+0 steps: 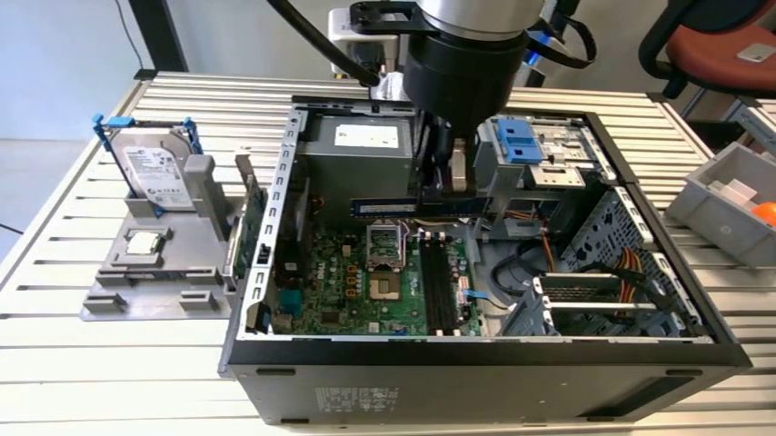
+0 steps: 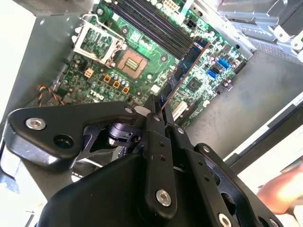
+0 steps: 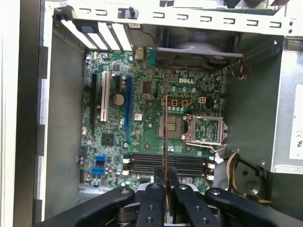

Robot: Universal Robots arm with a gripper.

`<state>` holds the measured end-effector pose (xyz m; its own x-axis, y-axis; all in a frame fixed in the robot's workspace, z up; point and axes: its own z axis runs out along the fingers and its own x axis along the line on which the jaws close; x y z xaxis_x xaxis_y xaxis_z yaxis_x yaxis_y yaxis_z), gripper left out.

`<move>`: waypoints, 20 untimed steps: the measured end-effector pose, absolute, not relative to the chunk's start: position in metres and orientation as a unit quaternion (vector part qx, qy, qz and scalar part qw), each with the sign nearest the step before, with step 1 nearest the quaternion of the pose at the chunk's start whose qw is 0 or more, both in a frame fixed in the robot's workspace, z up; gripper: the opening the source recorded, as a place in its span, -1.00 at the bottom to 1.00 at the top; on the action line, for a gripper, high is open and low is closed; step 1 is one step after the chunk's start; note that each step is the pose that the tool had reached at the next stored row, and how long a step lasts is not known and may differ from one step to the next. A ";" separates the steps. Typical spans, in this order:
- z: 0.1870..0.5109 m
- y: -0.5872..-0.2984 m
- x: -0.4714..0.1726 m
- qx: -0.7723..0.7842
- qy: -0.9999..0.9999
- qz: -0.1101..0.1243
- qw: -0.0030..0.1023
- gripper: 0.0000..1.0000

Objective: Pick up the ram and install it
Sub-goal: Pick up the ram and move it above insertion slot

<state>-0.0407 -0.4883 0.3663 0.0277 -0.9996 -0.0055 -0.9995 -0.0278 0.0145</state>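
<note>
Ram (image 1: 394, 207) | dark-blue stick held level inside the open computer case (image 1: 485, 372), above the green motherboard (image 1: 352, 291); crosswise to the black memory slots (image 1: 437, 282), apart from them | gripper (image 1: 442, 195) | jaws clamped on the ram; in the first wrist view the ram (image 3: 165, 137) runs edge-on out from the fingertips

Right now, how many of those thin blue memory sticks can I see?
1: the ram, gripped by the pincer above the motherboard in the open case. Others may be hidden.

Black cylindrical wrist housing (image 1: 467, 68), silver band above; black cable (image 1: 309, 32); matte-black claw (image 3: 165, 176) links, silver screws (image 2: 163, 197).
</note>
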 end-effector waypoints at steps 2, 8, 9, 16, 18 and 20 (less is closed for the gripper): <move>0.366 -0.488 -0.039 0.717 -0.697 -0.007 0.003 -1.00; 0.366 -0.488 -0.037 0.717 -0.697 -0.007 0.003 -1.00; 0.366 -0.488 -0.036 0.717 -0.697 -0.007 0.003 -1.00; 0.366 -0.488 -0.031 0.717 -0.698 -0.007 0.003 -1.00; 0.366 -0.488 -0.030 0.717 -0.698 -0.007 0.004 -1.00; 0.366 -0.488 -0.029 0.717 -0.698 -0.007 0.004 -1.00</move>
